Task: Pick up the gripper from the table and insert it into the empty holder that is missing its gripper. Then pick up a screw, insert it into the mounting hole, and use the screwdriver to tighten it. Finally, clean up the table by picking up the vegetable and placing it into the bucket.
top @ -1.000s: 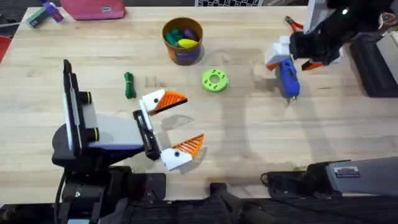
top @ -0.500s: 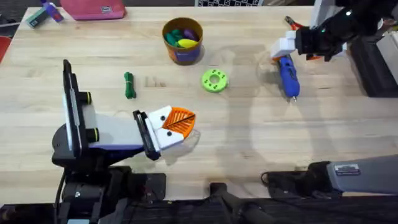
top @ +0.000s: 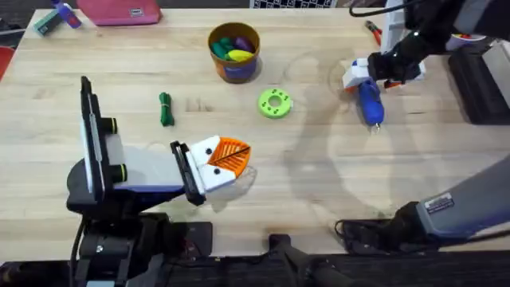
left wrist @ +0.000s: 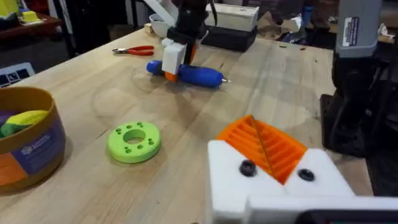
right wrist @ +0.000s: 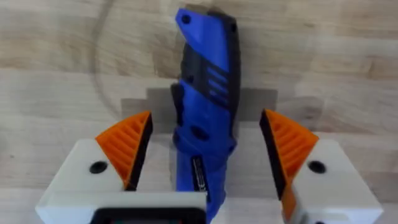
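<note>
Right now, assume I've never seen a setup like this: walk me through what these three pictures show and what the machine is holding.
This is a robot with two arms at a wooden table. One picture looks down from above; the other two come from cameras on each arm's wrist.

From above, the left gripper rests low near the middle with its orange-tipped fingers shut on nothing. The right gripper is at the far right, over the blue screwdriver. Its wrist camera shows its open fingers straddling the screwdriver, which lies on the table, not yet gripped.

Also on the table: an orange-brown bucket holding colourful toys, a dark-green toy vegetable, a bright-green disc with holes, and red-handled pliers.
</note>
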